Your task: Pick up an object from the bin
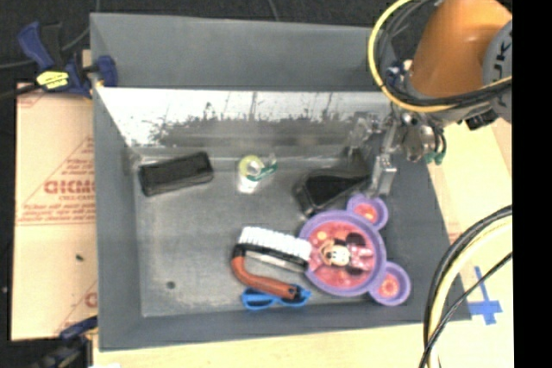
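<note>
Nearest of all lies a blue-handled thing (272,298), close against the near wall of the grey bin (233,112). At the far left of the floor a black block (176,173) lies flat and well apart from the rest. To its right, near the far wall, sits a small white and green thing (252,171). Nearer, around the middle, a brush (272,246) with white bristles and a curved red handle lies just beyond the blue-handled thing. Its right end meets a purple plate (345,255), which has round ears and a cartoon mouse on it. Just beyond the plate, in the far right part of the bin, lies a black wedge-shaped thing (328,188). The gripper (376,166) hangs at this thing's right end, low in the bin near the far wall. I cannot tell whether it is apart, together or clamped on anything. Above it, to the right, is the arm's orange cover (453,39), ringed with cables.
</note>
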Robot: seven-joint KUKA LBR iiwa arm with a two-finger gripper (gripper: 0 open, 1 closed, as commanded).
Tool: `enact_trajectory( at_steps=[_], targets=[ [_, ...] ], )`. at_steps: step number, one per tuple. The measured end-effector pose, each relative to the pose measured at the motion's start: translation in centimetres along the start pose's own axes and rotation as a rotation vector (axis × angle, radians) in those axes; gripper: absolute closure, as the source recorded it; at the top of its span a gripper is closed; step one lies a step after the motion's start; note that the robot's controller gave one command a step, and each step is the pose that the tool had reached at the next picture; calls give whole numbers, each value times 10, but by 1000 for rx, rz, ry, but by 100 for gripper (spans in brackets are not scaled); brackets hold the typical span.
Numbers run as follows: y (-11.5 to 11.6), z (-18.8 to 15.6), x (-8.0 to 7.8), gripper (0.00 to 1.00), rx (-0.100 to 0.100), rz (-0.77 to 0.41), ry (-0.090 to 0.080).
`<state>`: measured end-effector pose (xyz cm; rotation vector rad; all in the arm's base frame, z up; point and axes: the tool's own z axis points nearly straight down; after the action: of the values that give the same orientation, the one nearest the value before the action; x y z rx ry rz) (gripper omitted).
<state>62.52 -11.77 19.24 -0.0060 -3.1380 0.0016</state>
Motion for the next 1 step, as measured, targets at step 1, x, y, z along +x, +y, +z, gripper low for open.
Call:
enact_trajectory(
  at_steps=[1],
  targets=[
    [0,-5,-2,0,2,-4,-9]
  ],
)
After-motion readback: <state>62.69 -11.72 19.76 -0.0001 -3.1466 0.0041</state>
